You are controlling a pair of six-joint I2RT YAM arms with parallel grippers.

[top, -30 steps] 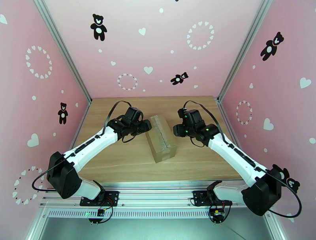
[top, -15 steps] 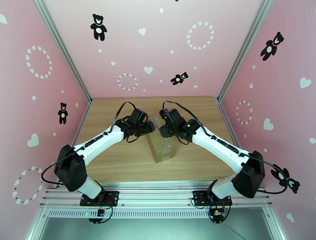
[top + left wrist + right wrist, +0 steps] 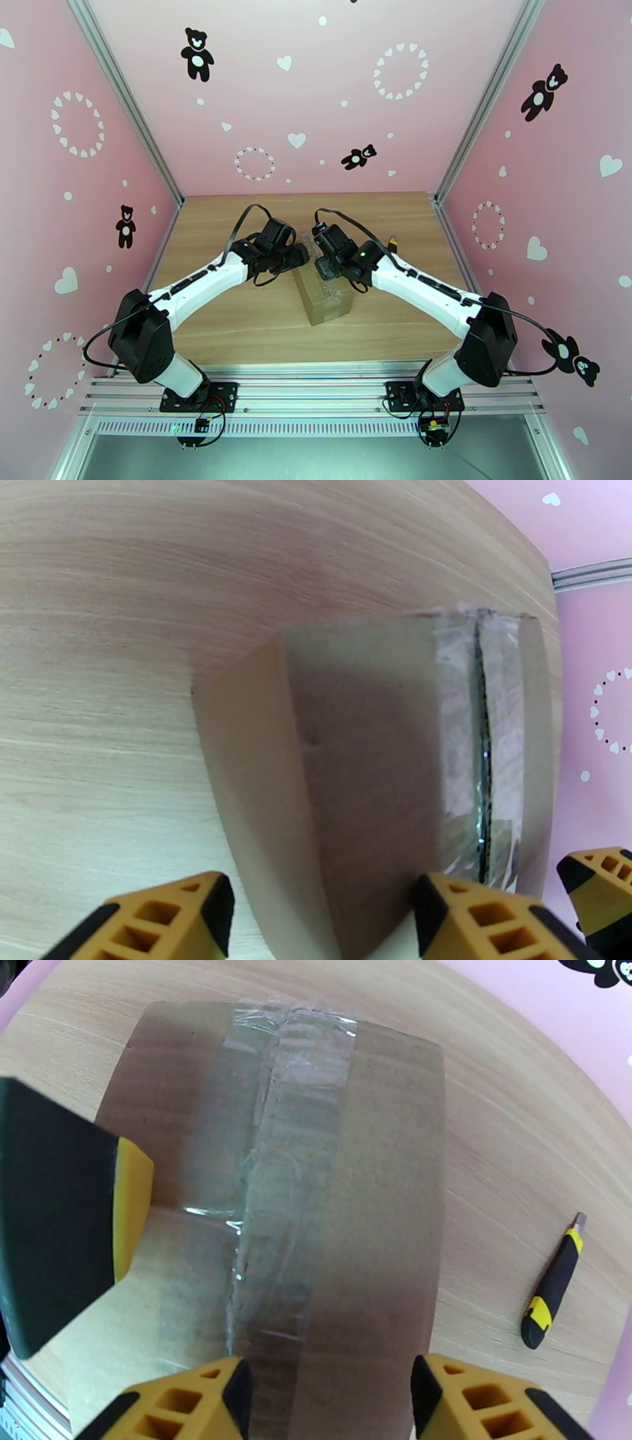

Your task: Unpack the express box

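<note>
Arm, left side: it comes in from 7 o'clock in the top view, and your left gripper [image 3: 299, 254] sits at the 10 o'clock side of the express box [image 3: 322, 294].
Left jaws: spread wide, nothing pinched. In the left wrist view one yellow finger [image 3: 142, 918] hangs over the bare table [image 3: 95, 638] and the other is over the box top, so they straddle its long upper edge. Can't tell if either one touches cardboard.
Box: mid-table, flaps lying flat, long axis running roughly 11 to 5 o'clock from above.
Tape: clear shiny tape [image 3: 292, 1157] runs down the top seam, a bit wrinkly. Your left wrist view shows a dark slit [image 3: 482, 756] along that seam.
Right gripper: your right gripper [image 3: 325, 264] hangs over the middle of the box, at its right side, with its arm coming in from 5 o'clock.
Right jaws: apart too, holding nothing, the left finger above the box top by the taped seam, the right one past the box's right edge.
Knife: a black-and-yellow utility knife [image 3: 553, 1280] lies flat on the wood at the box's 3 o'clock in the right wrist view, well apart from it.
</note>
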